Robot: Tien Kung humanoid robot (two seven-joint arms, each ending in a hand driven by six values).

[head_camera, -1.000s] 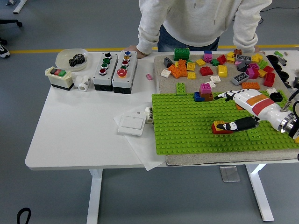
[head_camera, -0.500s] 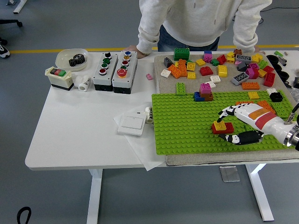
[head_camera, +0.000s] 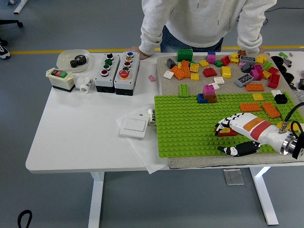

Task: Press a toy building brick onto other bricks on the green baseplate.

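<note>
Head view, looking down over the worktop (head_camera: 85, 142). My right hand (head_camera: 247, 130) is reaching in from the lower right over the green baseplate (head_camera: 190, 128). My fingers (head_camera: 223, 126) are curling down over a red brick (head_camera: 229, 133) near the plate's front edge, while my thumb (head_camera: 235, 150) is lying apart in front of it; whether I am gripping the brick or only covering it I cannot tell, and most of the brick is hiding under my fingers. Two orange bricks (head_camera: 260, 108) are sitting on the plate beyond my hand, and a small stack of pink, blue and brown bricks (head_camera: 208, 93) is standing at the plate's far edge with a green brick (head_camera: 184, 90) beside it. Behind the plate, loose bricks (head_camera: 223, 64) of many colours are lying scattered on a beige mat (head_camera: 164, 64). To the plate's left, a white wall switch (head_camera: 133, 126) is resting on a sheet of paper. Farther left, two grey push-button boxes (head_camera: 117, 72), a white switch box (head_camera: 61, 78) and a bowl holding a black gear (head_camera: 72, 59) are lining the far side. A person (head_camera: 199, 21) in a light sweatshirt is standing at the far edge, one hand (head_camera: 137, 49) resting on the worktop.
</note>
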